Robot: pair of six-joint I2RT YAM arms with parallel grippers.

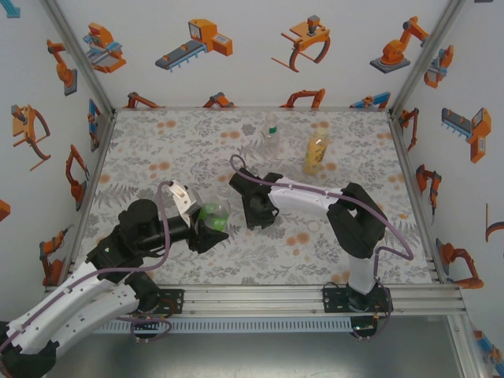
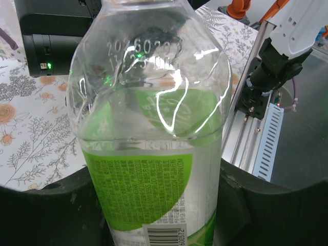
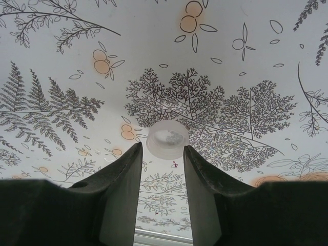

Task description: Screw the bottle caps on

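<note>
Locate the bottle cap [image 3: 167, 139], pale and translucent, lying flat on the floral table cover [image 3: 246, 61] at the tips of the right gripper [image 3: 161, 151]. Note the fingers [image 3: 120, 189] parted to roughly cap width, one tip at each side of the cap. Cannot confirm contact from the wrist view, so treat as not yet gripped. Find the green-labelled bottle [image 2: 154, 128] clamped in the left gripper [image 1: 209, 230], fingers closed against the lower body on both sides, neck end directed away from the wrist. Find the amber bottle [image 1: 316, 152] and the clear bottle [image 1: 272, 135] standing near the far edge, well apart from both grippers. Treat the cap as very light, rigid and smooth, likely to skid on the cover or flip under an off-centre squeeze. Take hold across the diameter, on the side wall, leaving the threaded opening free; open side up or down not readable here. Treat the held bottle as thin-walled and springy, possibly part-filled and so heavier low down. Hold at the labelled section rather than the shoulder, with pressure enough to resist twisting torque without crushing.
</note>
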